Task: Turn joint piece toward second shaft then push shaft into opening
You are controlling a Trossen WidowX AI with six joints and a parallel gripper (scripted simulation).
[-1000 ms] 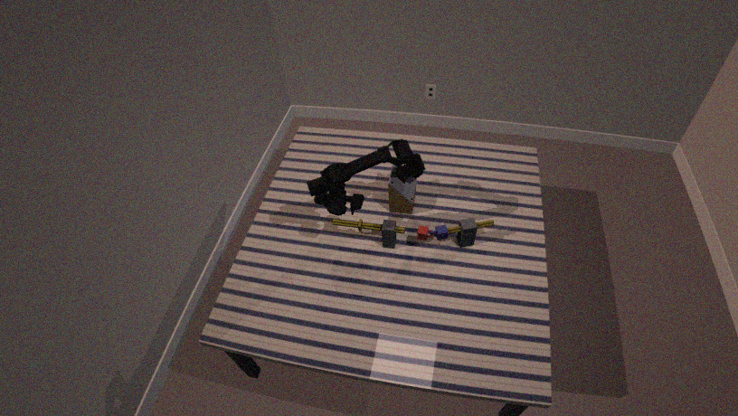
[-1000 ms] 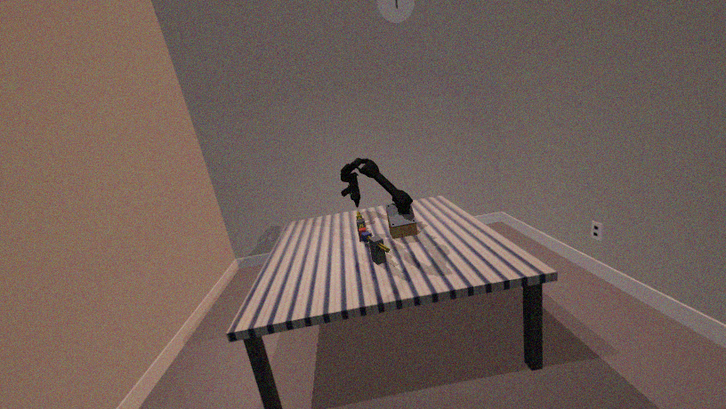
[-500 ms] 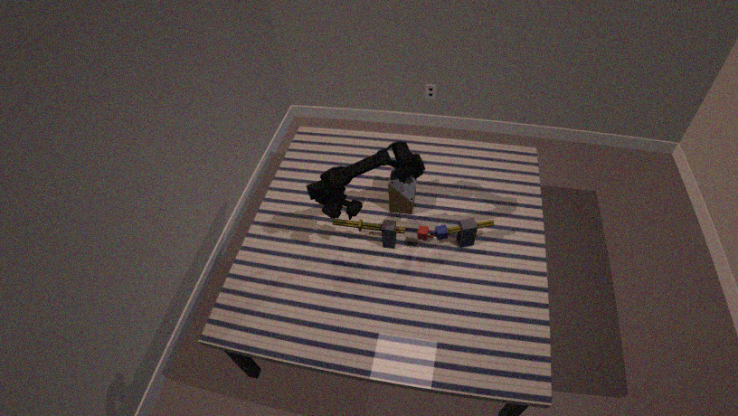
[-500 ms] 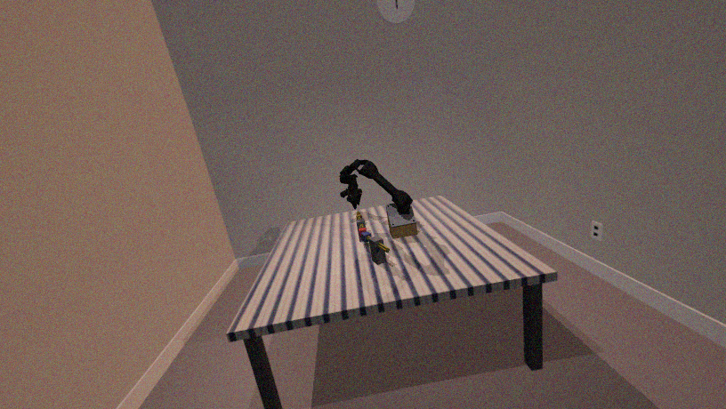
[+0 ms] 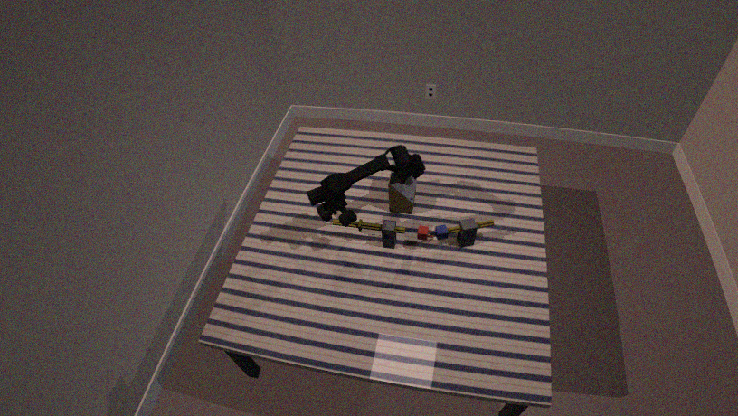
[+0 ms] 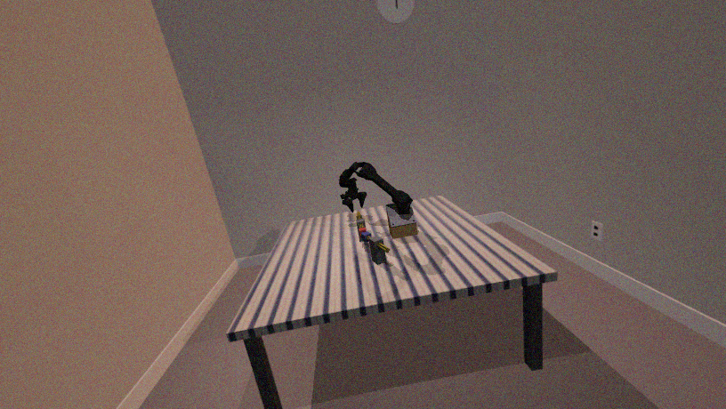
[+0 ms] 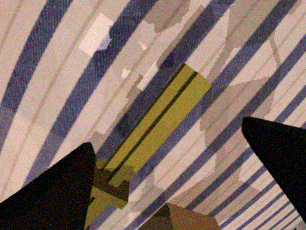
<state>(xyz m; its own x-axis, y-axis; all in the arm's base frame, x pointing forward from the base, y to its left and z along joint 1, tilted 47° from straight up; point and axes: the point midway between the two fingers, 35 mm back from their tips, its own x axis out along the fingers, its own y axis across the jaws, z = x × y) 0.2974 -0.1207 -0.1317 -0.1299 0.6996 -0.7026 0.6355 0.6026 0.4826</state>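
Observation:
My gripper [image 5: 336, 215] [image 6: 357, 207] [image 7: 170, 136] is open and empty, above the outer part of the second shaft. The second shaft [image 5: 372, 226] [image 7: 160, 122] is yellow, with a raised collar [image 5: 360, 224] [image 7: 112, 191], and passes through a dark grey block [image 5: 389, 239]. Its inner end stops short of the red joint piece [image 5: 422, 232] [image 6: 361, 230]. The red piece sits beside a blue piece [image 5: 441, 231] on the first shaft [image 5: 485, 223] [image 6: 383, 247], which runs through the other grey block [image 5: 467, 236] [image 6: 377, 253]. The joint opening's exact direction is too small to tell.
The arm's base stands on a wooden box [image 5: 401, 203] [image 6: 404, 232] behind the shafts, and it shows at the bottom of the wrist view. Everything stands on a striped table [image 5: 335, 294] [image 6: 325, 284]. A bright patch lies near its front edge.

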